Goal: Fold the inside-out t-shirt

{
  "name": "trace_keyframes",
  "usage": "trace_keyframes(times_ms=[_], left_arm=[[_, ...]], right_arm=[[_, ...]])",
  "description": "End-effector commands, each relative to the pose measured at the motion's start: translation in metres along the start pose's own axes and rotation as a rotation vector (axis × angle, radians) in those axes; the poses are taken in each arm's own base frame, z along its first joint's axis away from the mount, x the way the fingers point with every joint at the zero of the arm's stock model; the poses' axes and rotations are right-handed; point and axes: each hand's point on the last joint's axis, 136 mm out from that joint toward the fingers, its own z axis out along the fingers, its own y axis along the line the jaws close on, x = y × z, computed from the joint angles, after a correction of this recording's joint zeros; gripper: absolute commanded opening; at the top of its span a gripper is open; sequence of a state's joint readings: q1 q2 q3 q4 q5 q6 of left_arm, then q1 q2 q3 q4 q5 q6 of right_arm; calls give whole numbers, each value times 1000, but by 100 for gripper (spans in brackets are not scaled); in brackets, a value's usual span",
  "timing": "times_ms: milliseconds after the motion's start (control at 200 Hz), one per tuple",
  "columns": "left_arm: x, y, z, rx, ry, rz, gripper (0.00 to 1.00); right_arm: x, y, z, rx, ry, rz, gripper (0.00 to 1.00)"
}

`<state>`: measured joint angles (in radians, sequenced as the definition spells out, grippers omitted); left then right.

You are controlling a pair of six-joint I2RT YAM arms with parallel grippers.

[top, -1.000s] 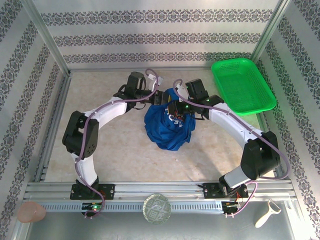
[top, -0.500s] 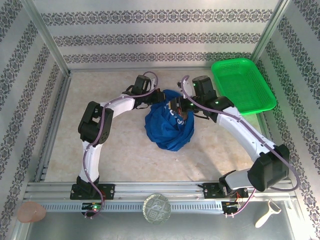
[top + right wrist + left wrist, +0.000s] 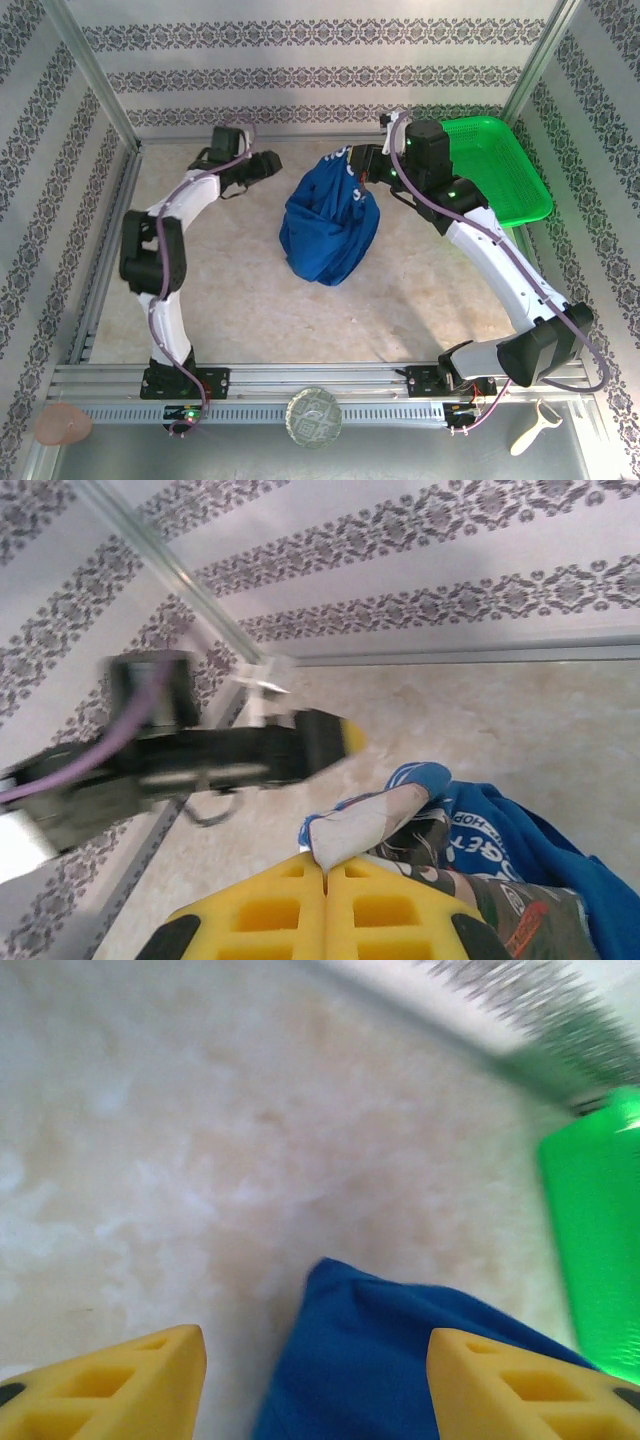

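1. Right pincer (image 3: 325,868): clamping shut on a fold of the royal-blue soft cloth inside-out t-shirt (image 3: 325,225), which is hanging bunched beneath it and trailing onto the pale marbled bench (image 3: 230,300).
2. Left pincer (image 3: 315,1360): standing with its fingers parted, gripping nothing; the t-shirt is lying just ahead of its tips.
3. Green plastic mesh basket (image 3: 490,170): sitting beside the right pincer, on the side away from the t-shirt.

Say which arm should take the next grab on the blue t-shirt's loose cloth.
Left. The left arm's fingers stand open and empty, aimed at the t-shirt close ahead. The right arm's fingers are shut on a pinch of it, holding it up, so they are not free.
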<state>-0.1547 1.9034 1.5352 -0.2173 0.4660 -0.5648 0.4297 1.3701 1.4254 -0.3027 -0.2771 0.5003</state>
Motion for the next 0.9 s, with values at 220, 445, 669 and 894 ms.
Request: trace_keyframes(times_ms=[220, 445, 669, 894], left_arm=[[88, -161, -75, 291, -122, 195, 65], [131, -188, -26, 259, -104, 295, 65], [112, -147, 10, 104, -163, 260, 42], [49, -161, -34, 259, -219, 222, 0]], right_arm=[[-44, 14, 8, 28, -110, 13, 0], [-61, 33, -8, 6, -143, -5, 0], [-82, 50, -38, -12, -199, -26, 0], [-86, 23, -50, 55, -220, -2, 0]])
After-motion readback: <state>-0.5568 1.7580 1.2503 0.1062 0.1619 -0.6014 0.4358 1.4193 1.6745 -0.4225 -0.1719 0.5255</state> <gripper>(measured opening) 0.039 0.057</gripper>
